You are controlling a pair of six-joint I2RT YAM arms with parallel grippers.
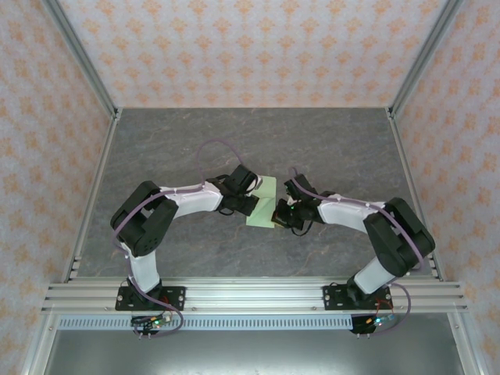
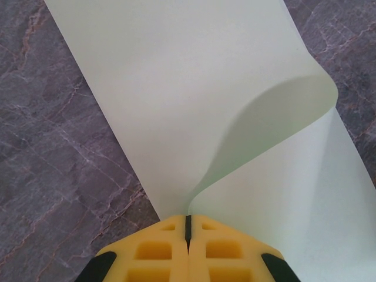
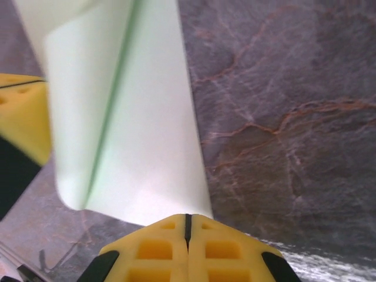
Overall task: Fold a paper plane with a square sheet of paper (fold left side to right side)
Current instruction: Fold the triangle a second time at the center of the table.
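Observation:
The square sheet of paper (image 1: 264, 200) is pale green and lies mid-table between both grippers. My left gripper (image 1: 253, 205) is shut on its edge: in the left wrist view the paper (image 2: 176, 88) rises out of the closed yellow jaws (image 2: 188, 218) and curls over to the right above the flat part. My right gripper (image 1: 280, 212) is shut, with its tips (image 3: 188, 217) at the near edge of the paper (image 3: 147, 147), by a corner. I cannot tell whether it presses on the sheet. The left gripper's yellow finger (image 3: 20, 117) shows at the left of the right wrist view.
The table (image 1: 328, 148) is dark grey marbled stone. Patterned walls enclose it at the back and both sides, with metal posts in the corners. An aluminium rail (image 1: 250, 297) carrying both arm bases runs along the near edge.

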